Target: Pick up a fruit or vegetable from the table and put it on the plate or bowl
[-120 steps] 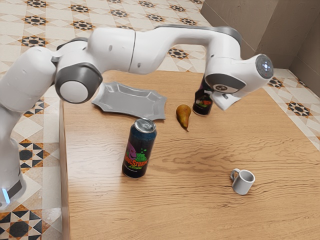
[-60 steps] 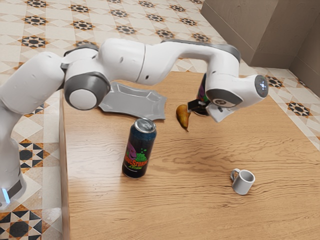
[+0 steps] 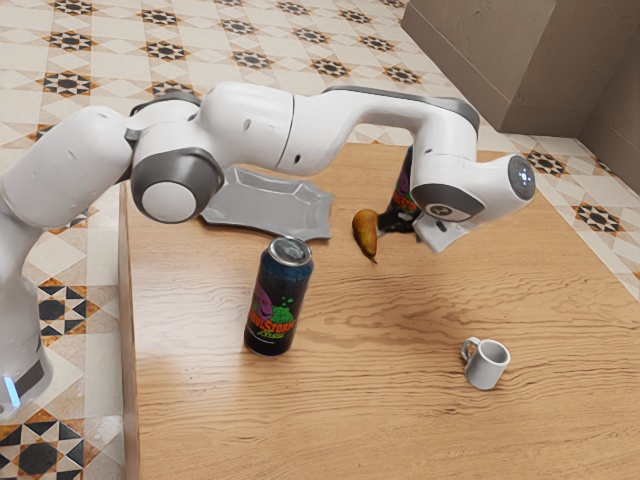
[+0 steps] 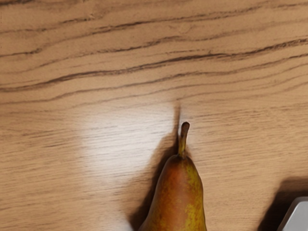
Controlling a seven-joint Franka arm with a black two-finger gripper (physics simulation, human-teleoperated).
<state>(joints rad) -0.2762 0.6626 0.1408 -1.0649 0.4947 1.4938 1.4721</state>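
Golden-brown, the pear (image 3: 366, 232) is being carried by the worktop (image 3: 400, 340) at the grey plate's (image 3: 262, 202) 4 o'clock, exterior view. The end effector (image 3: 393, 218) is being held at the pear's 3 o'clock, seemingly for a grasp; its opening cannot be judged.

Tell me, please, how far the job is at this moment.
Done: nothing placed; the pear lies on the table, apart from the grey plate. In hand: the pincer sits low beside the pear. Left: grip the pear, lift it, set it on the plate.
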